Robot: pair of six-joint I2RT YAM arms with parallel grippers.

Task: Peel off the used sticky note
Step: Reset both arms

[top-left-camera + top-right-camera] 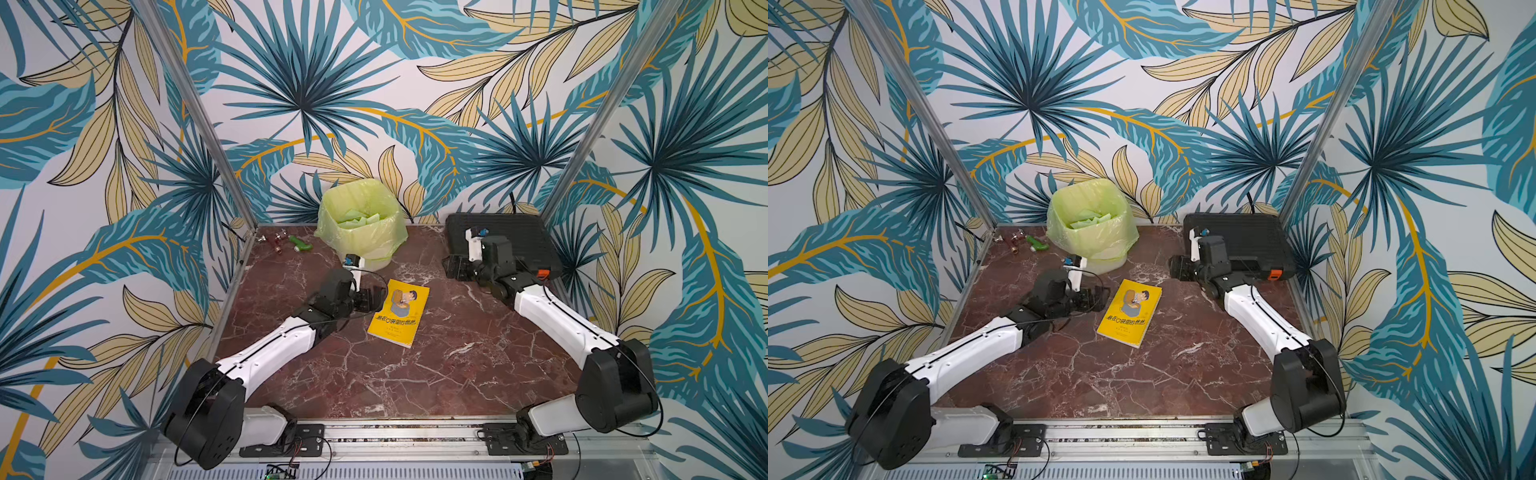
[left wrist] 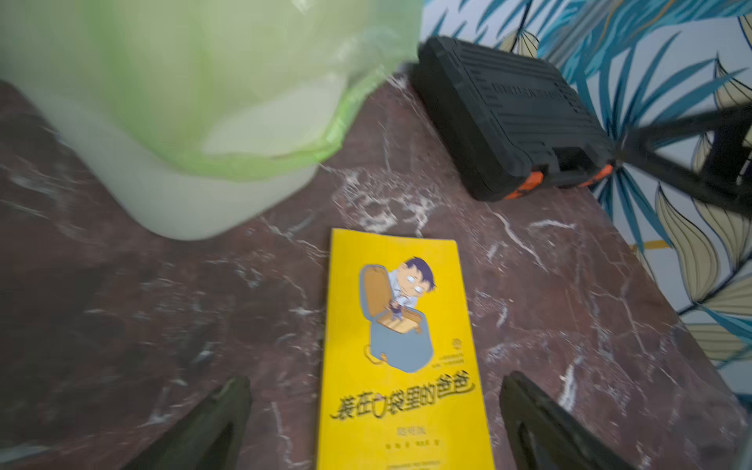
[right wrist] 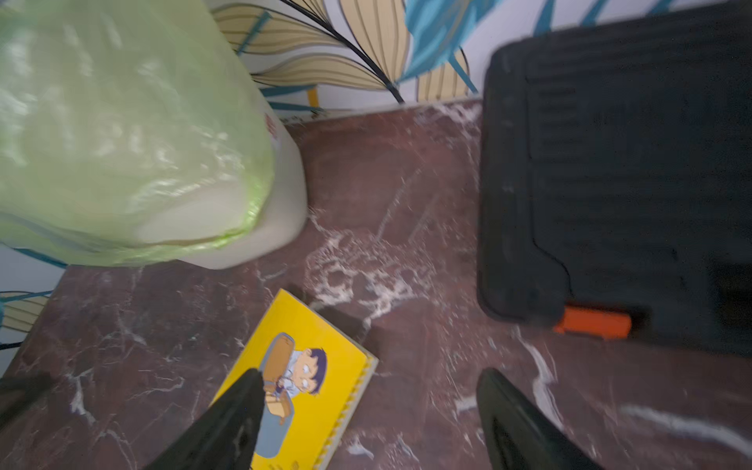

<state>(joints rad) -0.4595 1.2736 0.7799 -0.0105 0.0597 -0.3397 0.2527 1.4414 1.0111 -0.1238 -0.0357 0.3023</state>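
Marble table (image 1: 415, 382): yellow book (image 1: 399, 313) lies flat mid-table, with bare surface around it. Left gripper (image 1: 371, 298) sits just beside its left edge and right gripper (image 1: 451, 266) hangs before the black case (image 1: 519, 237); both are spread wide and empty. Lined bin (image 1: 365, 245) behind the book holds green sticky notes (image 1: 357, 219).
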